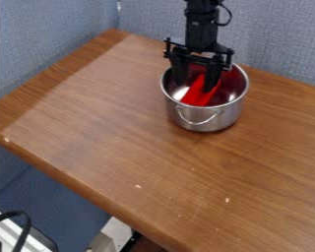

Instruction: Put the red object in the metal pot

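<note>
The metal pot point(207, 117) stands on the wooden table near its far right side. Inside it lies the red object point(197, 95), leaning against the pot's inner wall. My gripper point(201, 85) points straight down over the pot, with its black fingers point(177, 75) dipping just inside the rim. The jaws stand apart on either side of the red object and do not appear to clamp it. The lower end of the red object is hidden by the pot's wall.
The brown wooden table point(107, 138) stretches left and toward the camera from the pot. A blue-grey partition wall point(68, 30) rises behind the table. Cables and a white item point(16, 236) lie on the floor below the near edge.
</note>
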Available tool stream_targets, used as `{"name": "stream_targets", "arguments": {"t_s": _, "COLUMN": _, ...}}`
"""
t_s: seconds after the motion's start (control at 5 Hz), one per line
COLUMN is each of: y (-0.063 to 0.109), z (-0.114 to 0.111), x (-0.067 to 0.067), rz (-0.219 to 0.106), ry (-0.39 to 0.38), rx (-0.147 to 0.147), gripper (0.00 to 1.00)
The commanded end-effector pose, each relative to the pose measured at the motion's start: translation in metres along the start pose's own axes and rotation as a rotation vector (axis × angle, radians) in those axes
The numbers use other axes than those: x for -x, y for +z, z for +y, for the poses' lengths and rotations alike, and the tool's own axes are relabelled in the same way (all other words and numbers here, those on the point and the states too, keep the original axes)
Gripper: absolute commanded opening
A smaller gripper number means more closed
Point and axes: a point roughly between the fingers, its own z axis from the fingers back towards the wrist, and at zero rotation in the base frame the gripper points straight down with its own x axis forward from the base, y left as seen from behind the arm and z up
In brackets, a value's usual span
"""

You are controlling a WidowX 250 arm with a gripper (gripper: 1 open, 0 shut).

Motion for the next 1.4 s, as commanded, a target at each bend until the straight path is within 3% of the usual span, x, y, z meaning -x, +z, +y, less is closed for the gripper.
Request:
{"name": "stream_targets", "arguments": {"t_s": 0.0, "y": 0.015, "z": 0.008, "x": -0.006, "rz": -0.049, "ry": -0.005, "rx": -0.017, "gripper": 1.0}}
{"name": "stream_targets", "arguments": {"t_s": 0.2, "y": 0.013, "z": 0.014, "x": -0.007, "rz": -0.046, "ry": -0.008, "rx": -0.022, "gripper": 0.0}}
{"name": "stream_targets", "arguments": {"t_s": 0.4, "y": 0.009, "z": 0.02, "x": -0.007, "rz": -0.044, "ry": -0.045, "rx": -0.033, "gripper": 0.0}}
{"name": "stream_targets", "arguments": {"t_s": 0.6, "y": 0.01, "z": 0.027, "x": -0.005, "rz": -0.044, "ry": -0.074, "rx": -0.022, "gripper": 0.0}}
{"name": "stream_targets", "arguments": {"t_s": 1.0, "y": 0.003, "z": 0.035, "x": -0.003, "rz": -0.061, "ry": -0.059, "rx": -0.005, "gripper": 0.0}}
{"name": "stream_targets", "arguments": {"t_s": 1.2, "y": 0.008, "z": 0.038, "x": 0.001, "rz": -0.07, "ry": -0.065, "rx": 0.003, "gripper": 0.0}}
